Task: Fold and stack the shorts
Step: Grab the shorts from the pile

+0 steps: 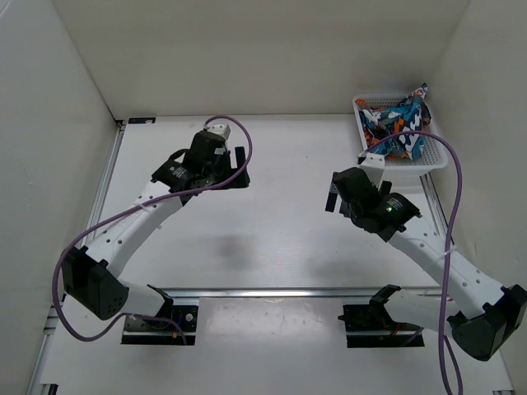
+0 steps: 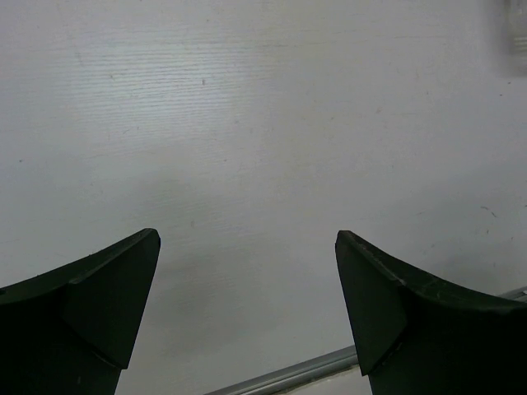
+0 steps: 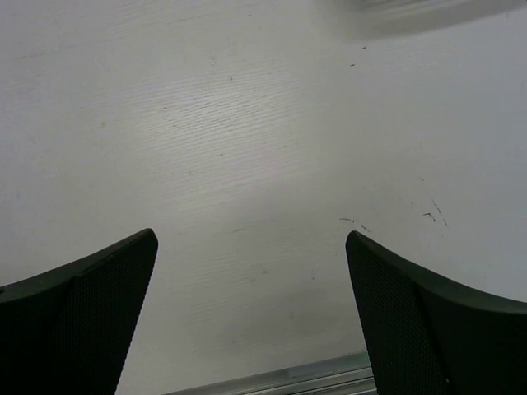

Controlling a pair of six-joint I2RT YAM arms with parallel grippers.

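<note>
Shorts (image 1: 397, 125) heaped in the basket (image 1: 435, 163) at two o'clock; left gripper (image 2: 247, 247) and right gripper (image 3: 251, 243) both spread wide, empty, over the table (image 1: 272, 239).

The shorts (image 1: 398, 125) lie in the basket (image 1: 412, 165), which stands on the table (image 1: 280, 247) at its far right corner. My right gripper (image 1: 332, 197) hangs over the table, in front of the basket and to its left. My left gripper (image 1: 240, 169) hangs over the far left part, well apart from the right one.
</note>
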